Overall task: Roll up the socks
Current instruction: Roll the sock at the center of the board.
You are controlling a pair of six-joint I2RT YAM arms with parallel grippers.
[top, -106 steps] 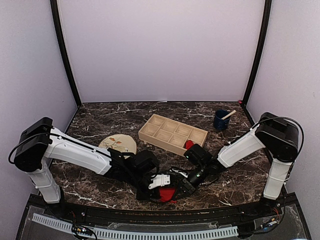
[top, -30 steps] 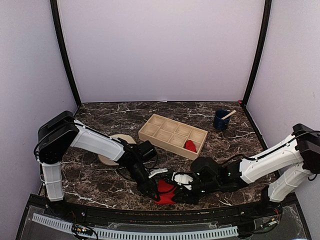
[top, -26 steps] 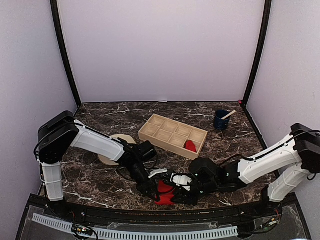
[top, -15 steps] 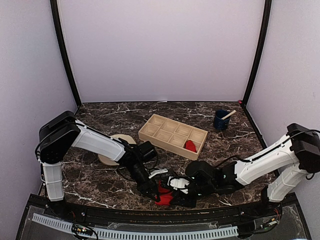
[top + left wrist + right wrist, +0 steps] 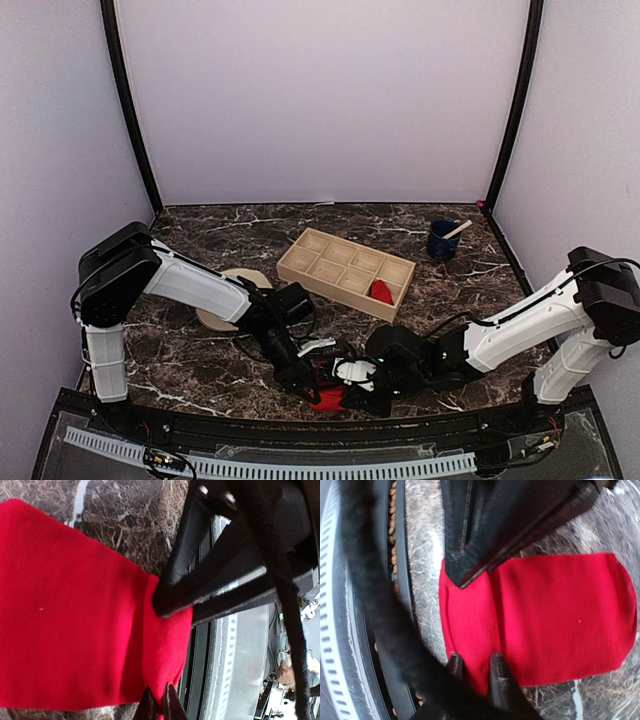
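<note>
1. The step in hand is judged to be the first turn of the roll. A red sock [image 5: 328, 396] lies flat at the lower centre of the overhead view, close to the table's front edge. Its straight end is met by both arms.
2. The left gripper [image 5: 159, 706] is seen closed, its tips pinched together on the sock's edge at the bottom of the left wrist view.
3. The right gripper [image 5: 475, 668] is set over the same end, with red fabric between its narrowly parted fingers. Whether that pinch is complete cannot be told.
4. A tidy roll would probably be had if both pinches were kept level along the short edge. That edge should be lifted only slightly and turned over towards the sock's long body, at the right of the right wrist view. As the two grippers stand just beside each other, contact between them should be avoided.
5. The room is closed in by plain pale lilac walls with black corner posts.
6. The surface is a dark marble table [image 5: 200, 240] with white veins.
7. A wooden compartment tray [image 5: 330, 290] sits at the centre, with a second red sock [image 5: 381, 291] in its lower right compartment.
8. A beige plate [image 5: 215, 318] lies left of it, and a blue cup [image 5: 440, 243] at the upper right.
</note>
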